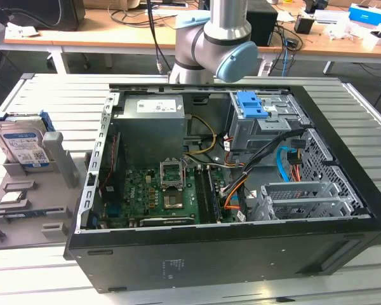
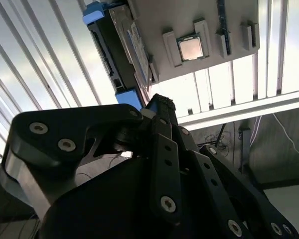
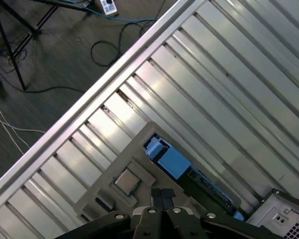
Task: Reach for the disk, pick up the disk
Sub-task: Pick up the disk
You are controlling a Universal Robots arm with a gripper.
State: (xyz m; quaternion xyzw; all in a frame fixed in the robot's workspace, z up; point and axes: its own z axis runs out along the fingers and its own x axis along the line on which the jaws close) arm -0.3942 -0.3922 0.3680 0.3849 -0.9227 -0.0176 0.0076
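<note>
Jaws together, empty, clear of disk [image 3: 173,162].

The silver metal disk [image 1: 24,145] stands in a grey plastic tray [image 1: 54,206] on the slatted desk [image 1: 51,92]. A black open computer case [image 1: 209,260] sits just beside the tray, toward the exterior view's right.

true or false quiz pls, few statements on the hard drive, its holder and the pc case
1. The silver-metal hard drive with the blue side frame sits in the grey plastic holder, outside the black computer case. True.
2. The end effector grips the hard drive. False: it holds nothing; the drive is in the holder, apart from it.
3. The case is closed. False: its side is open, the green motherboard exposed.
4. A square processor chip lies in the holder. True.
5. The holder is on the exterior view's right of the case. False: it is on the left.
</note>
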